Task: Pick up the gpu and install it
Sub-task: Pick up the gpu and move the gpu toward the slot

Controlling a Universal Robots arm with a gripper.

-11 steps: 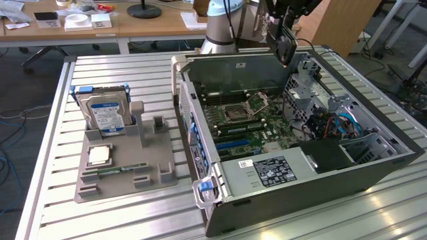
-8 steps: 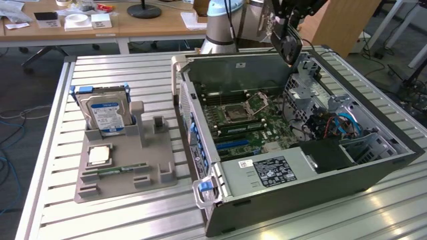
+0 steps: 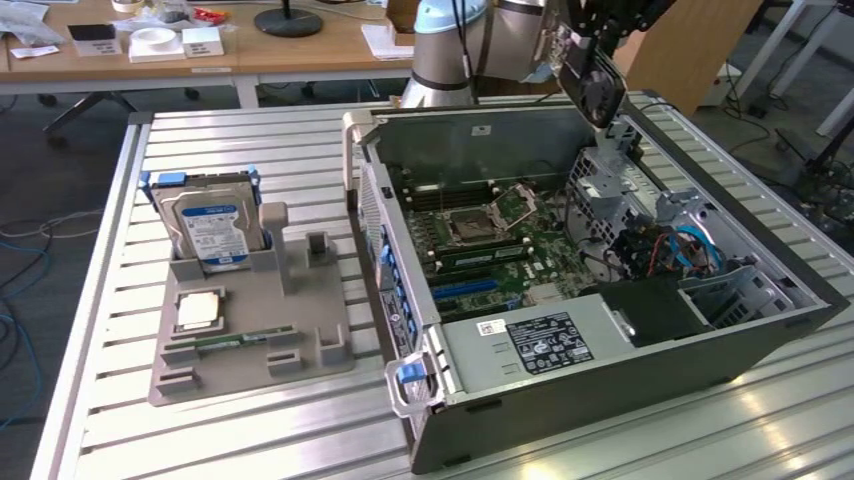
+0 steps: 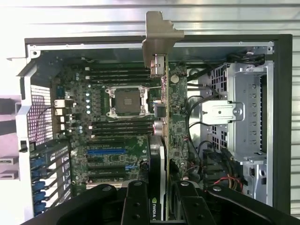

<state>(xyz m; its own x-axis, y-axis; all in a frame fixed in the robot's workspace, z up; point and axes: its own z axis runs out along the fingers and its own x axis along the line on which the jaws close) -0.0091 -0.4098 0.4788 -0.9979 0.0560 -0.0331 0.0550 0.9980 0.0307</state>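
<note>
So the arm (image 3: 447, 45) comes in from the back of the exterior view. Its wrist sits over the far edge of the open case (image 3: 627, 385), and the gripper (image 4: 161, 190) points down into it. The jaws are clamped on the gpu (image 4: 165, 112), with a finger (image 4: 136, 201) on each face. The card hangs above the motherboard (image 4: 112, 136), edge-on to the wrist camera, with its silver bracket (image 4: 158, 33) at the far end. The near end is buried between the fingers, so only a bit of green logo peeks out. In the exterior view the upper arm is cropped off, and the card is a dark shape below the gripper, with its round fan showing.
</note>
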